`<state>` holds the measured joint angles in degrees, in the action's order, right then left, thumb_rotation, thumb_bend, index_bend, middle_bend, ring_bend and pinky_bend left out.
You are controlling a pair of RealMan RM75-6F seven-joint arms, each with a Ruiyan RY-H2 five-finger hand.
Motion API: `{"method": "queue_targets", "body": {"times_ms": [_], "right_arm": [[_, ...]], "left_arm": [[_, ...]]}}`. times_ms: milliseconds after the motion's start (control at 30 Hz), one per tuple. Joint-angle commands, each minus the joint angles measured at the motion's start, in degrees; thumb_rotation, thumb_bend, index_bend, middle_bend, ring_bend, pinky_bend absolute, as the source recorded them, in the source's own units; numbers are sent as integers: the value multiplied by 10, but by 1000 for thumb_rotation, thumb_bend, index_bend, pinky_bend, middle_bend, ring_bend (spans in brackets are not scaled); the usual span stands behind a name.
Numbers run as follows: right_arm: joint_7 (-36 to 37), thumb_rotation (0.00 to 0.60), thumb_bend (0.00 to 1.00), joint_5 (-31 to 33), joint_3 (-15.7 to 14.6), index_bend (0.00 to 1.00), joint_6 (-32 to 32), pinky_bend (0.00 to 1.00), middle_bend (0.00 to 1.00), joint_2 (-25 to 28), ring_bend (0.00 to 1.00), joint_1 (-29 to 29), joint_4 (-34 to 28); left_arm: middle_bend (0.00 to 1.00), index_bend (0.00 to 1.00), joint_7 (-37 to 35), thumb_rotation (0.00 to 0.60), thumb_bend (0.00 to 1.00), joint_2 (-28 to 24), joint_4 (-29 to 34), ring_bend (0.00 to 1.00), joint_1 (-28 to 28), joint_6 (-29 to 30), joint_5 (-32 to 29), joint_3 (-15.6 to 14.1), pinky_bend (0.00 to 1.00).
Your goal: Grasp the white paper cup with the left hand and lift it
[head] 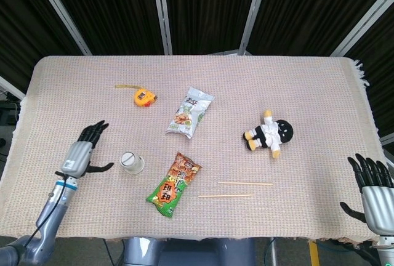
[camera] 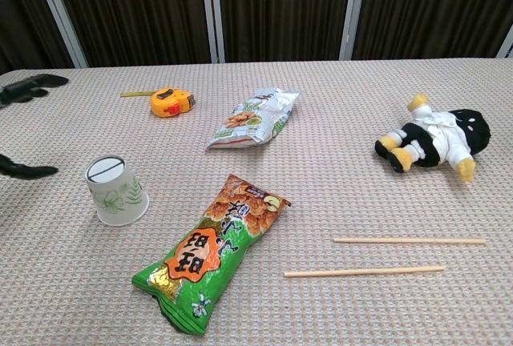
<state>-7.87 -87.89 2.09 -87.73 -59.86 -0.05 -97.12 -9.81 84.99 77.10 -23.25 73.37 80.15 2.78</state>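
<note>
Reaching back in, the left hand (head: 82, 155), fingers spread and empty, should wrap the upside-down white paper cup (head: 132, 162) gently.

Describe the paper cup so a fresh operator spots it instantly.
On the beige table cloth, look near the front left, just right of the open left hand. The white paper cup stands upside down beside the green snack bag, with a green leaf print.
</note>
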Motion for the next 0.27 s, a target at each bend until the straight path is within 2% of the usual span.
{"method": "queue_targets", "body": {"times_ms": [33,133,267], "right_arm": [[-9,600,60,3,4,0,-1,0,0,-4,0,1,1],[-16,600,60,3,4,0,-3,0,0,-6,0,1,1],[-19,600,61,6,4,0,-4,0,0,-8,0,0,2]], "left_arm": [[0,0,121,600,114,-52,8,0,75,120,40,-29,0],[0,0,189,600,111,-80,33,0,97,142,40,-38,0],[0,0,210,600,108,-97,44,0,121,165,43,-45,0]]}}
